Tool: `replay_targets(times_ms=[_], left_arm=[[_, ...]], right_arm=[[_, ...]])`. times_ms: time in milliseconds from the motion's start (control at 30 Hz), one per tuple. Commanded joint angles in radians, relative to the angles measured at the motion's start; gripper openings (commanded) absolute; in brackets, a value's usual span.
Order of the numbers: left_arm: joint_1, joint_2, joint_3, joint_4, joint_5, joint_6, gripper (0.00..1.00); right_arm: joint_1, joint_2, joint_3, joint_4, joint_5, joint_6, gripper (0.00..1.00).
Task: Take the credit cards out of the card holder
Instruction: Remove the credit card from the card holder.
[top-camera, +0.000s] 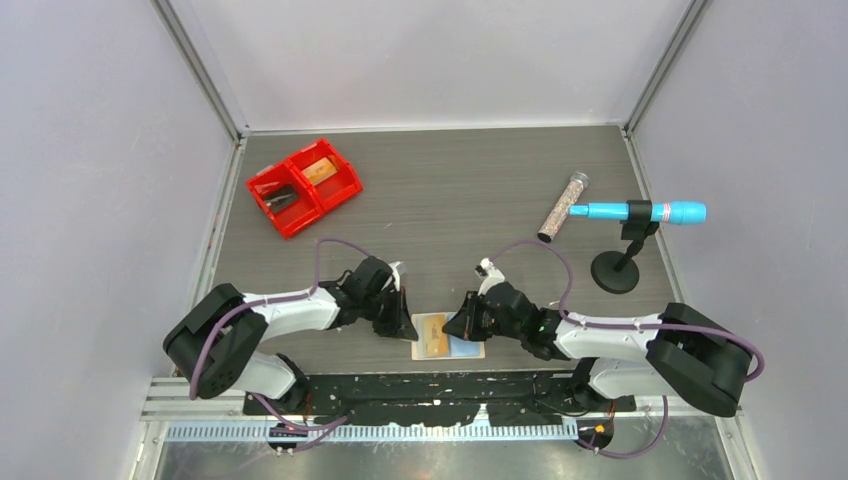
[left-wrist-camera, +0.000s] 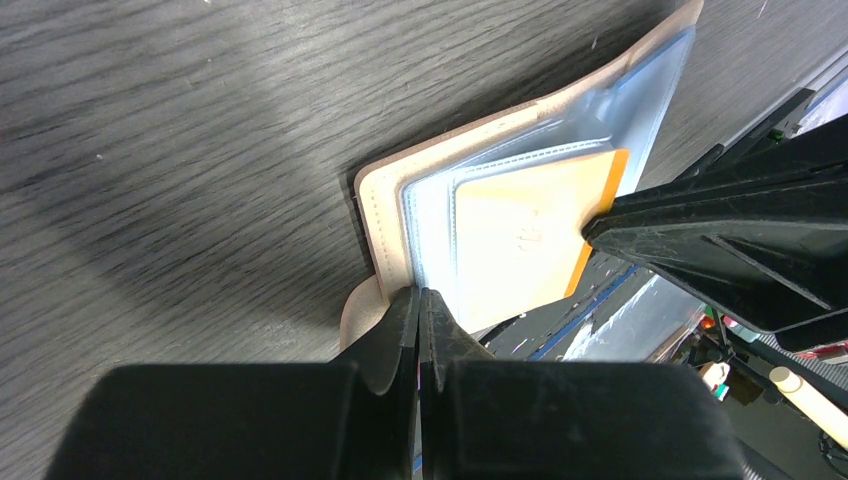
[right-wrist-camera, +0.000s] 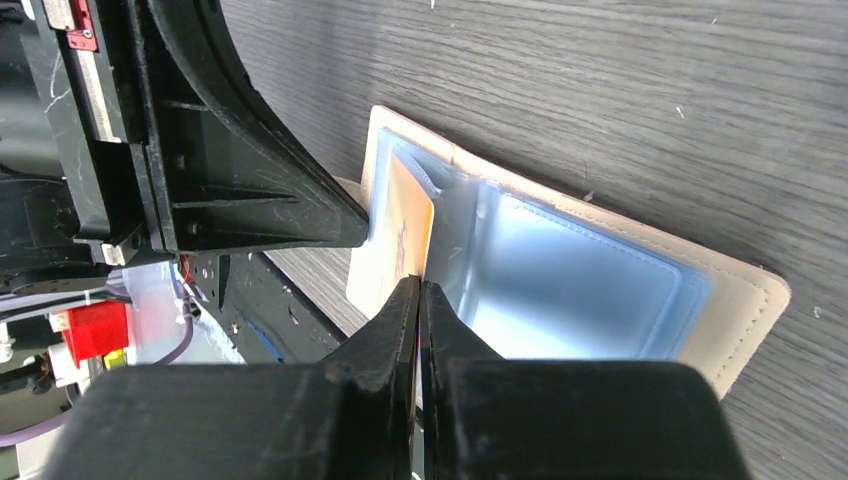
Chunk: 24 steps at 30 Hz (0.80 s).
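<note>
The tan card holder (top-camera: 447, 338) lies spread open at the table's near edge, its blue-grey clear sleeves up. It also shows in the left wrist view (left-wrist-camera: 385, 205) and the right wrist view (right-wrist-camera: 745, 295). A cream card with an orange edge (left-wrist-camera: 520, 235) sits in the left sleeve and shows again in the right wrist view (right-wrist-camera: 400, 235). No dark grey card shows. My left gripper (left-wrist-camera: 420, 292) is shut, its tips on the holder's left border. My right gripper (right-wrist-camera: 420, 283) is shut, its tips against the card's orange edge at the fold. I cannot tell whether it pinches the card.
A red two-compartment bin (top-camera: 303, 186) with small items stands at the back left. A glitter tube (top-camera: 564, 207) and a blue pen on a black stand (top-camera: 640, 213) are at the back right. The black mounting rail (top-camera: 440, 385) runs just below the holder.
</note>
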Motion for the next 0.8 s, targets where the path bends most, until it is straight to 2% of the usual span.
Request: replay_targets(times_ms=[0,200,300,400,500,533,567,767], left_arm=[[-0.011,0.052,-0.018,-0.063,-0.078,0.028,0.0],[-0.011,0.054,-0.019,-0.061,-0.077,0.027,0.0],[-0.011,0.057,-0.019,-0.06,-0.075,0.025,0.0],[-0.011,0.056,-0.018,-0.058,-0.075,0.025,0.0],[-0.011,0.058,-0.017,-0.058,-0.074,0.025,0.0],[-0.011,0.059,-0.016,-0.058,-0.074,0.025,0.0],[-0.011,0.061,-0.018,-0.058,-0.074,0.025,0.0],[-0.011,0.065,-0.017,-0.058,-0.075,0.027,0.0]], right_arm=[[-0.014,-0.023,-0.01,0.073,-0.044,-0.03,0.06],[-0.042,-0.013,-0.038,0.15,-0.093,-0.001,0.12],[-0.05,-0.001,-0.045,0.184,-0.113,0.012,0.06],[-0.06,0.024,-0.059,0.251,-0.149,0.032,0.05],[-0.062,0.038,-0.064,0.278,-0.157,0.047,0.15],[-0.062,0.041,-0.066,0.279,-0.156,0.047,0.13],[-0.063,0.043,-0.065,0.278,-0.156,0.046,0.07],[-0.074,0.039,-0.078,0.279,-0.152,0.055,0.05]])
